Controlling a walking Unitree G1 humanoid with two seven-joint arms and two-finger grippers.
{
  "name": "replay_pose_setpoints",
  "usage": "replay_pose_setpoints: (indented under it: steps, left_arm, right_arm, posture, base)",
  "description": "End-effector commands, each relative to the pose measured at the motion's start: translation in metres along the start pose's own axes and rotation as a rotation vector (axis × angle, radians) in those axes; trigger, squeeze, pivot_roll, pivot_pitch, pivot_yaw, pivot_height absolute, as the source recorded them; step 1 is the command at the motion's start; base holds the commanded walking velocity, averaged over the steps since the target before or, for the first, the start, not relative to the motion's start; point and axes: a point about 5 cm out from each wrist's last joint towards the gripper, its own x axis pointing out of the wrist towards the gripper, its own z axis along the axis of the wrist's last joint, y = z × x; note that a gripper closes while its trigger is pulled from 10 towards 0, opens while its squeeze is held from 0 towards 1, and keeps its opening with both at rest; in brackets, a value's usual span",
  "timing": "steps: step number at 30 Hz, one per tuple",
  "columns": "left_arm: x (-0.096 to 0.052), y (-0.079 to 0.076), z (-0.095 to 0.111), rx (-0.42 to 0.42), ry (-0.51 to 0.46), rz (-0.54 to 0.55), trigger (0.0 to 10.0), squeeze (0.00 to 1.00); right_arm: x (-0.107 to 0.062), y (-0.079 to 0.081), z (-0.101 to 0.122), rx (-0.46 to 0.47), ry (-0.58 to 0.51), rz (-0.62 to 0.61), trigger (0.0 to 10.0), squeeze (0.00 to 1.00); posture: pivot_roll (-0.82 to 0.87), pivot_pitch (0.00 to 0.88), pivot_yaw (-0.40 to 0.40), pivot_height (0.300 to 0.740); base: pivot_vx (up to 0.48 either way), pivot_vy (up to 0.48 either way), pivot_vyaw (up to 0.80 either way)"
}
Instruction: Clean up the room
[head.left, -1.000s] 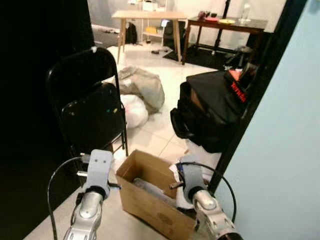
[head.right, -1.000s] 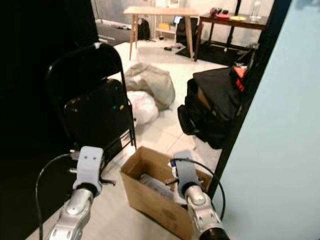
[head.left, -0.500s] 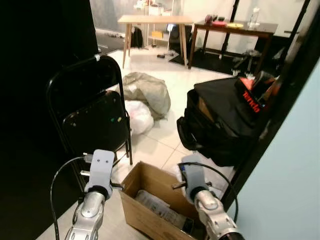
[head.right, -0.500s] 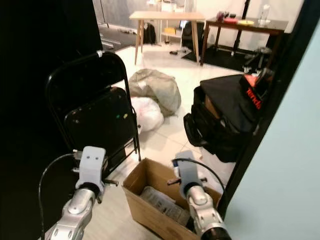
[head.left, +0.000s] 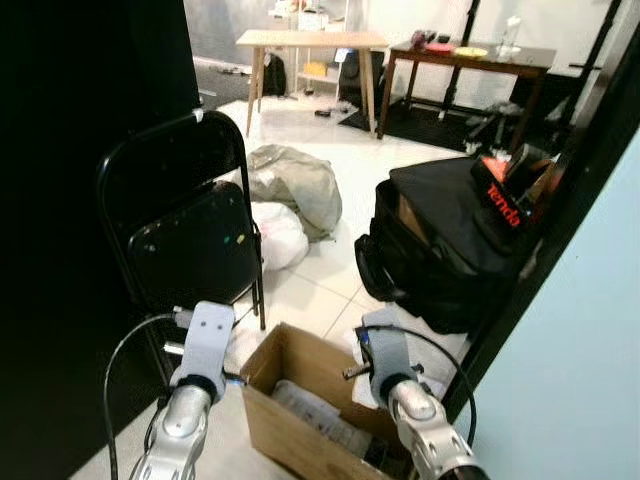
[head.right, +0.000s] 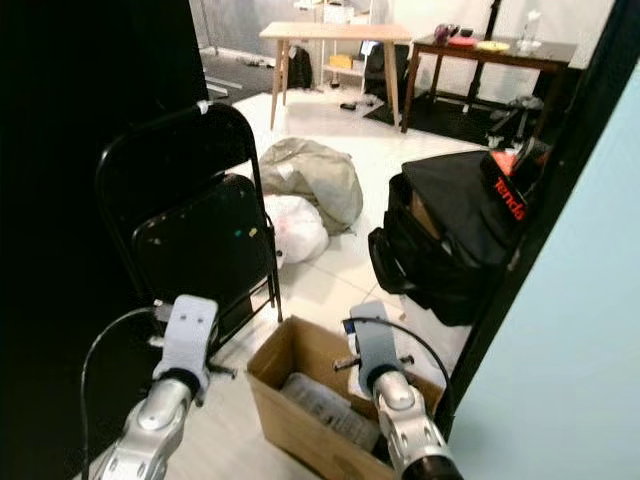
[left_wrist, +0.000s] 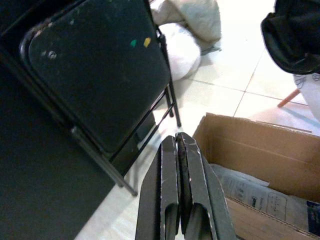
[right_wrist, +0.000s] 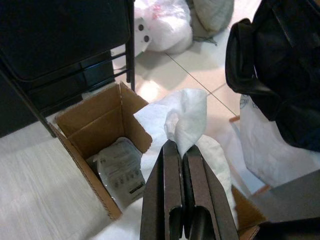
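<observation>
Right gripper (right_wrist: 175, 147): fingers pressed together on a crumpled white paper towel (right_wrist: 181, 117), pinching its lower fold; it hangs above the far corner of the cardboard box (head.left: 300, 400), on the side nearest the black bag.
White paper towel: bunched up, rising from the fingertips, its loose part draped down past the box's edge in the right wrist view.
Left gripper (left_wrist: 176, 145): clenched, fingers flat against each other with nothing between them, held just outside the box's near-left wall, between the box and the chair.
Cardboard box: open-topped, brown, sitting on the floor right in front of the robot, between both arms; flaps up.
Box contents: a clear plastic packet (right_wrist: 120, 170) with printed labelling lies flat on the bottom; something dark blue shows at one corner in the left wrist view, too little to name.
Folding chair (head.left: 190, 245): black, upright, on the robot's left, two small coloured stickers on its seat; one leg stands just beside the box.
White plastic bag (head.left: 278, 232): on the tiles behind the chair, touching a grey-beige sack (head.left: 295, 185) lying beyond it.
Black bag (head.left: 450, 245): big, soft, to the right, a box with red lettering on top of it.
Floor: pale tiles ahead, pale wood-look boards under the box.
Far end: light wooden table (head.left: 305, 40) and a dark table (head.left: 465, 55) beside it, small items on top, too small to name.
</observation>
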Motion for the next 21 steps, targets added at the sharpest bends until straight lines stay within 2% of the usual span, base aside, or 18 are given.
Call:
replay_pose_setpoints:
  steps: [1, 8, 10, 11, 12, 16, 17, 20, 21]
  left_arm:
    - [0.0, -0.001, -0.004, -0.003, 0.028, -0.002, 10.0, 0.0]
    - [0.0, -0.001, -0.007, 0.05, 0.028, -0.04, 10.0, 0.0]
    - [0.0, 0.001, -0.009, 0.111, 0.033, -0.076, 10.0, 0.0]
    - [0.0, 0.001, -0.009, 0.111, 0.033, -0.076, 10.0, 0.0]
    - [0.001, 0.006, -0.01, 0.195, 0.03, -0.111, 10.0, 0.0]
    - [0.003, 0.015, -0.01, 0.252, 0.027, -0.124, 10.0, 0.0]
    - [0.004, 0.018, -0.007, 0.286, 0.002, -0.182, 10.0, 0.0]
    - [0.004, 0.018, -0.006, 0.292, -0.004, -0.198, 10.0, 0.0]
    - [0.001, 0.016, -0.005, 0.314, -0.018, -0.254, 10.0, 0.0]
  right_arm:
    - [0.0, -0.001, -0.003, -0.004, 0.021, 0.0, 10.0, 0.0]
    - [0.006, 0.003, 0.0, -0.029, 0.036, 0.046, 10.0, 0.0]
    - [0.009, 0.007, 0.0, -0.073, 0.058, 0.083, 10.0, 0.0]
    - [0.009, 0.007, 0.0, -0.073, 0.058, 0.083, 10.0, 0.0]
    - [0.012, 0.011, 0.001, -0.121, 0.071, 0.115, 10.0, 0.0]
    - [0.016, 0.012, 0.004, -0.158, 0.082, 0.13, 10.0, 0.0]
    - [0.021, 0.011, 0.01, -0.178, 0.087, 0.132, 10.0, 0.0]
    - [0.022, 0.011, 0.011, -0.181, 0.088, 0.132, 10.0, 0.0]
    - [0.025, 0.01, 0.015, -0.187, 0.087, 0.132, 10.0, 0.0]
  posture:
    - [0.0, 0.0, -0.007, 0.74]
    - [0.0, 0.0, -0.008, 0.74]
    - [0.0, 0.0, -0.008, 0.74]
    - [0.0, 0.0, -0.008, 0.74]
    - [0.0, 0.0, -0.012, 0.74]
    - [0.01, 0.0, -0.018, 0.74]
    - [0.01, 0.015, -0.031, 0.74]
    - [0.01, 0.015, -0.031, 0.74]
    - [0.02, 0.081, -0.049, 0.74]
  base:
    - [0.0, 0.0, 0.0]
    - [0.0, 0.0, 0.0]
    - [0.0, 0.0, 0.0]
    - [0.0, 0.0, 0.0]
    - [0.0, 0.0, 0.0]
    - [0.0, 0.0, 0.0]
    - [0.0, 0.0, 0.0]
    - [0.0, 0.0, 0.0]
    - [0.0, 0.0, 0.0]
